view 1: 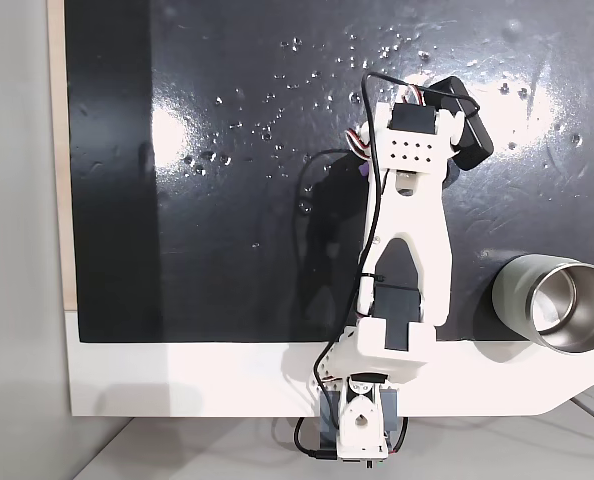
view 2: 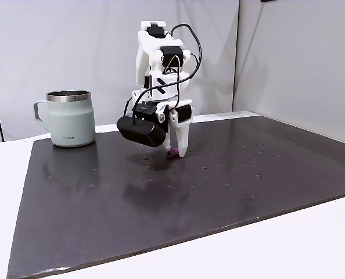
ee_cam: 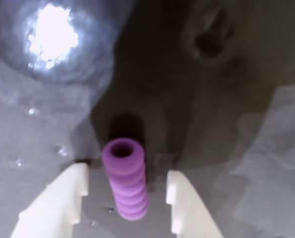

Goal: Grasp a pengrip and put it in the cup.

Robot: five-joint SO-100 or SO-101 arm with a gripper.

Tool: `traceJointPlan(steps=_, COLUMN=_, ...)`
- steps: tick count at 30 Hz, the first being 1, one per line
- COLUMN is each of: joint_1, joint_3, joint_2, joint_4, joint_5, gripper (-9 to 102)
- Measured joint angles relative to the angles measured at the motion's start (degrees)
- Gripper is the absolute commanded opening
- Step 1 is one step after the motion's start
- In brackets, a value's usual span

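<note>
In the wrist view the pengrip [ee_cam: 126, 182] lies on the dark mat [ee_cam: 247, 163] between the two white fingers [ee_cam: 63, 198], with its open round end facing toward the camera. The jaws are spread: a gap of mat shows on each side of the purple tube, and neither finger touches it. The gripper [ee_cam: 127, 186] straddles the tube, the tube sitting roughly midway between the fingertips.

In a fixed view from the side the gripper [view 2: 178, 152] points down with its tips at the mat [view 2: 219, 186], and a small purple patch of the pengrip [view 2: 172, 154] shows just beside the tips. The cup [view 2: 71, 118] stands upright near the far left edge of the mat, well apart from the jaws.

In a fixed view from above, the arm [view 1: 409, 250] reaches out over the mat [view 1: 227, 200]; the cup [view 1: 557, 305] stands at the right edge of the picture, well apart from the arm's far end.
</note>
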Motion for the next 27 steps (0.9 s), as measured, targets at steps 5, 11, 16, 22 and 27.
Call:
traceJointPlan(steps=5, joint_1=-0.7, joint_3=0.0, joint_2=0.0, joint_4=0.0, joint_5=-0.2, gripper=6)
traceJointPlan(steps=11, joint_1=-0.5, joint_3=0.0, joint_2=0.0, joint_4=0.0, joint_5=-0.2, gripper=0)
traceJointPlan(steps=16, joint_1=-0.6, joint_3=0.0, joint_2=0.0, joint_4=0.1, joint_5=-0.2, gripper=0)
traceJointPlan(steps=22, joint_1=-1.0, joint_3=1.0, joint_2=7.3, joint_4=6.1, joint_5=-0.1, gripper=0)
traceJointPlan(steps=27, joint_1=-1.1, joint_3=1.7, joint_2=16.7, joint_4=12.8, joint_5=-0.6, gripper=0)
